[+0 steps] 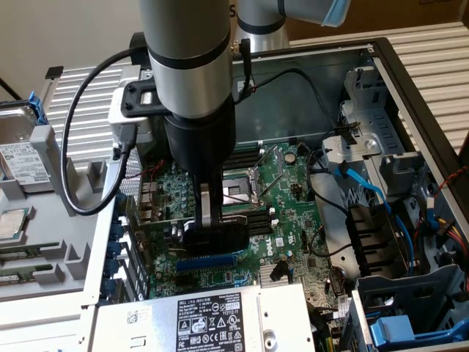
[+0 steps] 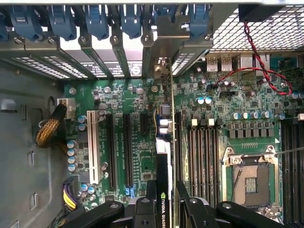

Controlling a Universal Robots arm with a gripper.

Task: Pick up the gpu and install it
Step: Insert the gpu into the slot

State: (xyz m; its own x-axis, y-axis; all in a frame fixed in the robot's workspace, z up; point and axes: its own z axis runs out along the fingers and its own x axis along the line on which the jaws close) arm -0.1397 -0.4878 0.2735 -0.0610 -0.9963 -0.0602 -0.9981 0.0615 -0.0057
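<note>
Case: the big open case (image 1: pixel 410 95) sits all around the fingers (image 2: pixel 189 205), which reach down inside it.
Arm: the one arm (image 1: pixel 187 66) stands straight up over the fingers. No other arm is near the gpu.
Board: the green board (image 1: pixel 293 191) lies flat under the fingers and spreads out on every side of them.
Power box: a grey box (image 1: pixel 212 319) with a sticker lies near the fingers, past the board's edge.
Gpu: the gpu (image 1: pixel 216 233) is right between the fingers, standing on its thin edge over the board. Its long side runs straight out from the fingers toward the back wall of the case.
Fingers: clenched on the gpu, one finger on each flat face.
Blue slot: a long blue slot (image 1: pixel 209 260) lies just beside the gpu's low edge and runs the same way as the card. I cannot tell if the card touches the board.
Clips: small blue clips (image 2: pixel 95 19) line the back wall, far out ahead of the fingers.
Exterior view tells: the gpu's black cooler face and the blue slot next to it.
Wrist view tells: the gpu looks like a thin line. Long black slots (image 2: pixel 127 147) lie to one side of it and the empty chip socket (image 2: pixel 249 180) to the other. The card's far end lines up with the back wall.
</note>
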